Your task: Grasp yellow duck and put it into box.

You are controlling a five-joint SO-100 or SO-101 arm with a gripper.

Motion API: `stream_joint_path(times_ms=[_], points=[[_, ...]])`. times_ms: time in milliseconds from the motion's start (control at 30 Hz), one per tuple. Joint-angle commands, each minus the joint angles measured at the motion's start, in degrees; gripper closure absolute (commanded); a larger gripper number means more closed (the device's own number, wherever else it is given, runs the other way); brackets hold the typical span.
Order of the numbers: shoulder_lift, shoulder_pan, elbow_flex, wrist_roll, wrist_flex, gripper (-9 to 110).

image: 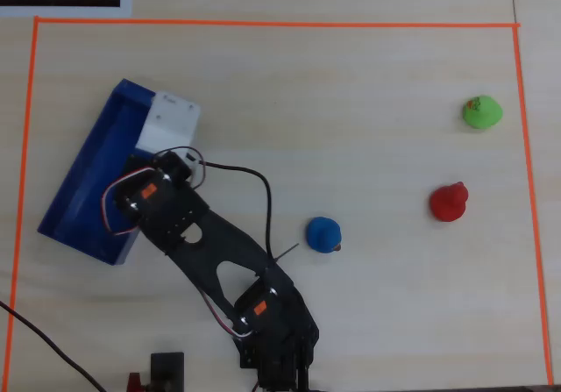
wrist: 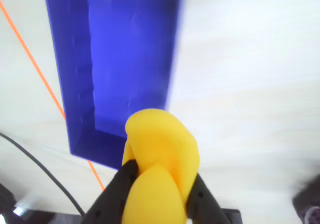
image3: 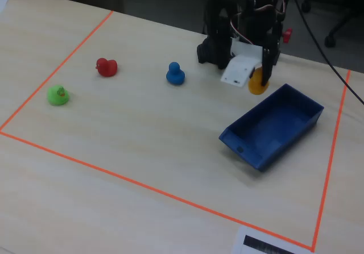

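Note:
My gripper [wrist: 159, 186] is shut on the yellow duck [wrist: 162, 149]; black fingers [wrist: 112, 196] press it from both sides. In the fixed view the gripper [image3: 260, 82] holds the duck [image3: 257, 87] in the air, just beyond the far left corner of the dark-blue box [image3: 250, 154]. In the wrist view the empty box [wrist: 67, 58] stretches away right behind the duck. In the overhead view the arm's white wrist part [image: 171, 122] hangs over the box's [image: 83, 190] upper end and the black gripper body hides the duck and the fingers.
A blue duck [image: 323, 233] [image3: 175, 74], a red duck [image: 449, 202] [image3: 106, 67] and a green duck [image: 481, 111] [image3: 57, 95] stand apart on the pale table. Orange tape [image: 263, 24] frames the work area. The arm base [image3: 219, 44] stands behind the box.

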Motion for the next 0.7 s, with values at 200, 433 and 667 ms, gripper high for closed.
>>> stream_joint_path(times_ms=[200,433,667], points=[[-17.6,-7.8,-21.2,2.0,-4.2,101],[-23.1,-6.1,-20.0,-0.9,-8.4,88],[-21.2,-3.7,-14.9,-4.9,-8.0,65]])
